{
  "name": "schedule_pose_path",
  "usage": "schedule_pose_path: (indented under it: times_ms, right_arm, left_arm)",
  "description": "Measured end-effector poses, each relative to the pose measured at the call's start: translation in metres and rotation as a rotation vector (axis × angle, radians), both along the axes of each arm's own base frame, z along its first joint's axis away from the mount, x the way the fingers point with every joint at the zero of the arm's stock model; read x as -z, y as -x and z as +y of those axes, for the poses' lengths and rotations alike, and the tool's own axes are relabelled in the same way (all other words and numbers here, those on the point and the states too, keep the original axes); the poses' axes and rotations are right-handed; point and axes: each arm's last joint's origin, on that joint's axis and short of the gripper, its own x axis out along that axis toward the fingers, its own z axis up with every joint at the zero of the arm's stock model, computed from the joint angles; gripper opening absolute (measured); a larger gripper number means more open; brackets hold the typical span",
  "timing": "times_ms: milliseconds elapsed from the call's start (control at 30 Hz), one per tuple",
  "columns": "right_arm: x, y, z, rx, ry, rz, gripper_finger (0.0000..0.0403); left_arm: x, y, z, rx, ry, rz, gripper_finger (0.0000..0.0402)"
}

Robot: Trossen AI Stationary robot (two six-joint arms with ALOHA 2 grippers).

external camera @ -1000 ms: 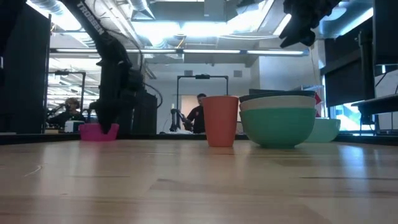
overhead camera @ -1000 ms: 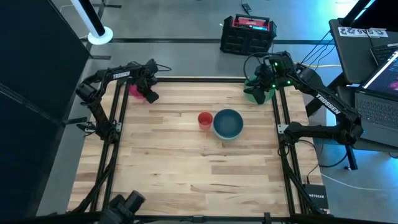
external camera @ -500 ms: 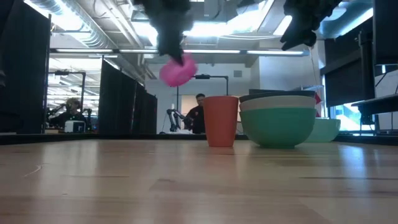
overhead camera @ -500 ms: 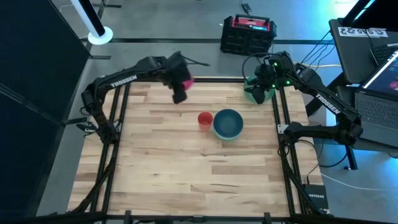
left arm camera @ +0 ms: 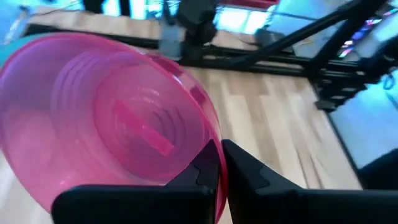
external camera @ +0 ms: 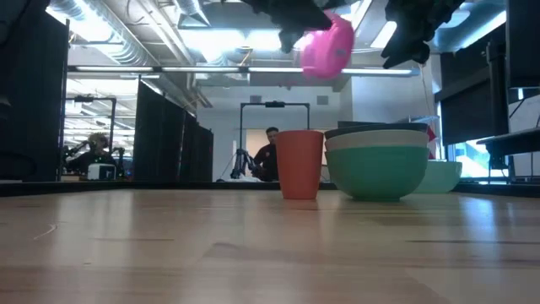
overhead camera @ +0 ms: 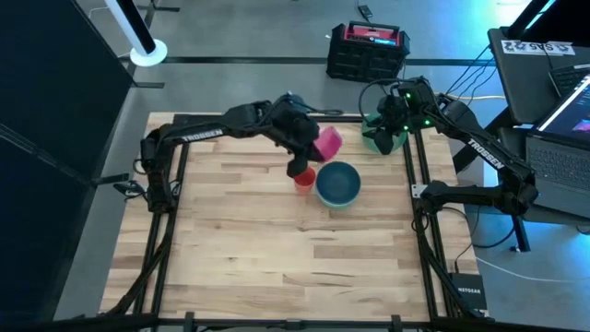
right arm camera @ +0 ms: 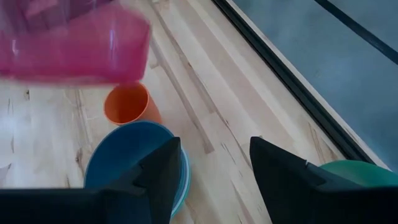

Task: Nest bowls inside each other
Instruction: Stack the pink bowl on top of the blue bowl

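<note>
A pink bowl (overhead camera: 328,142) hangs in the air, tipped on its side (external camera: 326,47), over the red cup (overhead camera: 303,179) and next to a stack of bowls with a dark blue one on top (overhead camera: 338,183). In the low view the stack (external camera: 377,165) has a green bowl at the bottom. My left gripper (overhead camera: 301,155) is shut on the pink bowl (left arm camera: 106,118). My right gripper (overhead camera: 387,124) waits open at the far right corner, above a green bowl (overhead camera: 376,140), with nothing between its fingers (right arm camera: 214,168). My left gripper pinches the pink bowl's rim (left arm camera: 208,140), with one finger on each side of the wall. The fingers come slanting down from the table's left. The bowl is lifted clear and tilted steeply, its opening turned sideways.
The red cup (external camera: 299,165) stands upright just left of the stack. A pale green bowl (external camera: 440,176) sits behind the stack at the far right. A black frame rail (overhead camera: 277,118) runs along the far edge. The near half of the table (overhead camera: 277,267) is bare wood.
My left gripper has shut on the pink bowl at the far left corner, lifted it off the table and swung it up and toward the right, as far as the cup and stack. The wrist has rolled, and the bowl has tipped from upright onto its side.
</note>
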Motion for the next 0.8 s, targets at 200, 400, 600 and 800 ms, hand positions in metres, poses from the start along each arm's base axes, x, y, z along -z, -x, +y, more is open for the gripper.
schedule_pose_path:
  times_ms: [200,400,600,800]
  right_arm:
    - [0.0,0.0,0.0,0.001,-0.005,0.005,0.0182]
    - [0.001,0.001,0.001,0.002,-0.011,0.01,0.0182]
    - [0.003,0.002,0.001,0.006,-0.024,0.029,0.0182]
    - [0.003,0.002,0.001,0.007,-0.024,0.03,0.0182]
  left_arm:
    - [0.023,-0.023,-0.01,0.068,0.026,-0.011,0.0]
    - [0.047,-0.043,-0.023,0.137,0.052,-0.02,0.0]
    - [0.059,-0.048,-0.031,0.17,-0.04,0.015,0.0]
    - [0.073,-0.052,-0.035,0.191,-0.082,0.061,0.0]
